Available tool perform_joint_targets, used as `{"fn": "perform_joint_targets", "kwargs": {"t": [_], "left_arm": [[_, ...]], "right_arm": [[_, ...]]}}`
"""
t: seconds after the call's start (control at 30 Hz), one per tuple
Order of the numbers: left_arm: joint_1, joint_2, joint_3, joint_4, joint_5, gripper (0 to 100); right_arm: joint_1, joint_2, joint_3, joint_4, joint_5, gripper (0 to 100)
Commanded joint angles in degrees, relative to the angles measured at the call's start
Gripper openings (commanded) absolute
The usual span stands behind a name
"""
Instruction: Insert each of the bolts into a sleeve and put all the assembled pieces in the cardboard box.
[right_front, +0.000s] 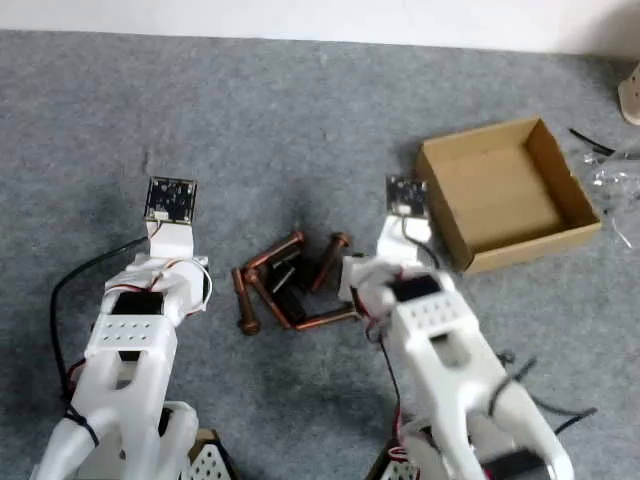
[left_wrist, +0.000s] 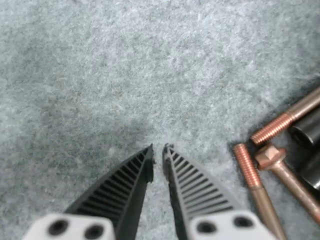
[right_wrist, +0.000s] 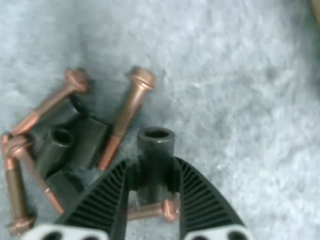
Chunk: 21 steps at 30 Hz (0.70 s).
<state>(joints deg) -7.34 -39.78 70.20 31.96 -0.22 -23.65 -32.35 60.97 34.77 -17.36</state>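
Several copper bolts and black sleeves lie in a loose pile on the grey mat between the two arms. My right gripper is shut on one black sleeve, which stands upright with its bore showing, just beside the pile. One bolt lies right behind that sleeve, and more sleeves lie further off. My left gripper hangs shut and empty over bare mat, with bolts a short way to its side. The cardboard box sits at the back right with nothing in it.
Clear plastic wrap and thin cables lie past the box at the right edge. A pale object pokes in at the top right. Open grey mat stretches behind the pile and to the left.
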Motion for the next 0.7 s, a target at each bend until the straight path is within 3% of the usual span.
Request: {"fn": "perform_joint_targets", "kwargs": {"t": [0.0,0.37,0.53,0.6,0.67], "left_arm": [[-0.22,0.13,-1.10,-1.32,0.26,6],[3.12,0.75,-1.45,-1.41,-0.09,6],[3.82,10.59,-6.46,-1.05,0.53,6],[6.02,15.87,-9.80,-0.97,4.66,6],[9.10,20.35,-12.44,-0.70,13.98,6]], "right_arm": [[0.92,-9.98,5.41,-6.11,4.04,0.5],[4.53,-27.74,16.57,-11.30,4.40,0.5],[6.11,-33.27,20.35,-11.56,4.40,0.5],[6.11,-34.59,21.76,-11.56,4.40,0.5],[6.20,-35.47,22.55,-11.56,4.48,0.5]]}}
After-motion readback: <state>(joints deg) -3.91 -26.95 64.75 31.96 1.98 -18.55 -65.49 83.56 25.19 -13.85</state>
